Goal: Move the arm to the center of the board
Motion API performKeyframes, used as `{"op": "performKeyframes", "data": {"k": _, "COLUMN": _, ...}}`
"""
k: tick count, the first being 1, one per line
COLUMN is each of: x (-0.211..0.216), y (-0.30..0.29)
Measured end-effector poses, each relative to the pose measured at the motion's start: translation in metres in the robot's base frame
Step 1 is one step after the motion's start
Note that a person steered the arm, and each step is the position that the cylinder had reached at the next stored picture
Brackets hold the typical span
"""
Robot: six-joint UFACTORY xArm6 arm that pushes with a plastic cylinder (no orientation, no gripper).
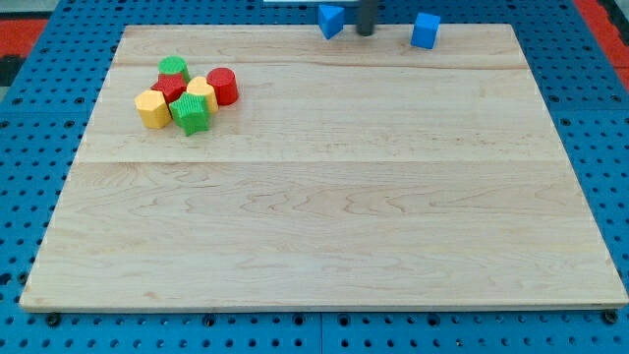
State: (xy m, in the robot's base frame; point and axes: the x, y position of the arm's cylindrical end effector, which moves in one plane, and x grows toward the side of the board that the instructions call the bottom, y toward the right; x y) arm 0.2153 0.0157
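Bare and holding nothing, my tip [366, 33] sits at the board's [324, 265] top edge between two blue blocks [330, 20] [425, 30]; nothing needs grasping, probably just an unloaded slide to centre.

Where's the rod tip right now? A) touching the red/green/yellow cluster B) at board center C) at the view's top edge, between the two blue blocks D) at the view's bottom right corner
C: my tip sits at the view's top edge of the board, between the blue triangular block and the blue cube, far from the center.
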Motion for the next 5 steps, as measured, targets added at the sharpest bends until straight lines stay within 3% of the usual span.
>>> {"op": "performKeyframes", "data": {"k": 1, "x": 0.071, "y": -0.093}}
{"op": "performKeyframes", "data": {"k": 3, "x": 0.148, "y": -0.013}}
{"op": "performKeyframes", "data": {"k": 4, "x": 0.074, "y": 0.046}}
{"op": "performKeyframes", "data": {"k": 5, "x": 0.014, "y": 0.054}}
